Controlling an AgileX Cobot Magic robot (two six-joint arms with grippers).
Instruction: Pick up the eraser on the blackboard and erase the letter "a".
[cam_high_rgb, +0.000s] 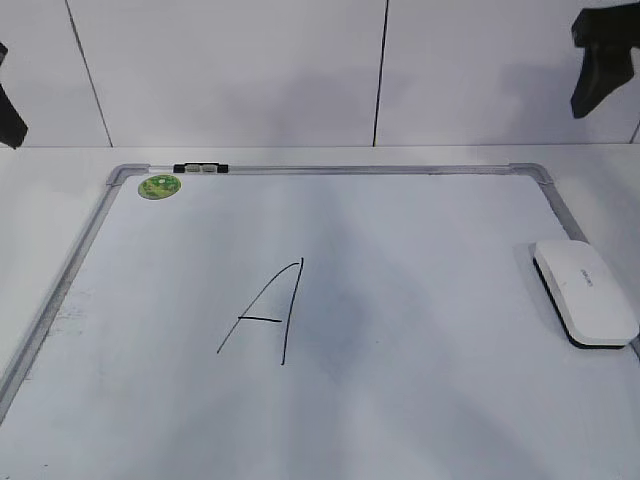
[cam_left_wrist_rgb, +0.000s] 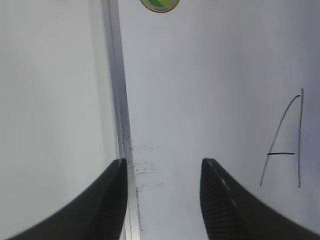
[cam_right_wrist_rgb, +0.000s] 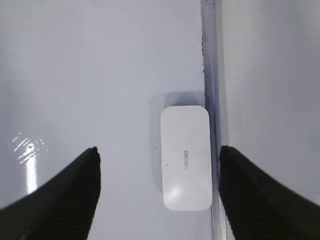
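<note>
The white eraser (cam_high_rgb: 585, 291) with a black underside lies on the blackboard (cam_high_rgb: 420, 400), against its right frame; it also shows in the right wrist view (cam_right_wrist_rgb: 185, 157). A large uppercase "A" (cam_high_rgb: 265, 312) is drawn mid-board and shows in the left wrist view (cam_left_wrist_rgb: 286, 145). No small lowercase "a" is visible. My right gripper (cam_right_wrist_rgb: 157, 152) is open and empty, high above the eraser; it shows at the exterior view's top right (cam_high_rgb: 605, 62). My left gripper (cam_left_wrist_rgb: 162, 165) is open and empty above the board's left frame (cam_left_wrist_rgb: 120, 115).
A round green sticker (cam_high_rgb: 159, 186) and a small black-and-silver clip (cam_high_rgb: 200, 168) sit at the board's far left corner. A white panelled wall (cam_high_rgb: 300, 70) stands behind the table. Faint smudges mark the board by its left frame (cam_left_wrist_rgb: 142, 165).
</note>
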